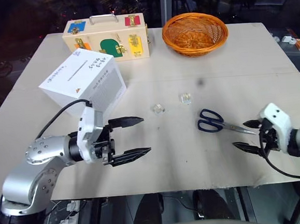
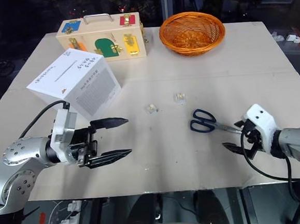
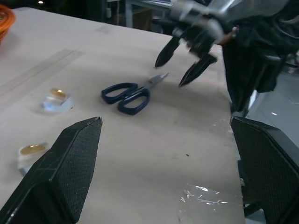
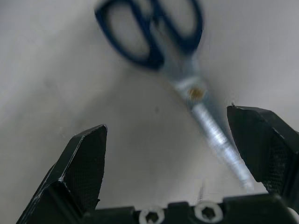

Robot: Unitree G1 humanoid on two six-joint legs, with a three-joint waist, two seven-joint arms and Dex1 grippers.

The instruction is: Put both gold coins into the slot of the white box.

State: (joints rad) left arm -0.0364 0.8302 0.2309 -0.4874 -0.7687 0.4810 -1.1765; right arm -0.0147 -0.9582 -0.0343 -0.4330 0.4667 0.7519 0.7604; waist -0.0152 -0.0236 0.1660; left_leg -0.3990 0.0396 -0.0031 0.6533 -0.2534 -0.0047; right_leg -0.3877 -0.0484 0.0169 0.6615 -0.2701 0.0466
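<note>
coins (image 1: 158, 108): we are seeing them lying at the table's (image 1: 195, 155) centre
box (image 1: 82, 82): sitting at their ten o'clock
scissors (image 1: 211, 121): lying at their four o'clock

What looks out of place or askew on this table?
The white box sits turned at an angle to the table edge, slot facing up. The scissors lie closed beside the open right gripper, though the task needs only the gold coins.

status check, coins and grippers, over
Left gripper and right gripper open, empty. Both gold coins on table, white box behind. Scissors by right gripper.
</note>
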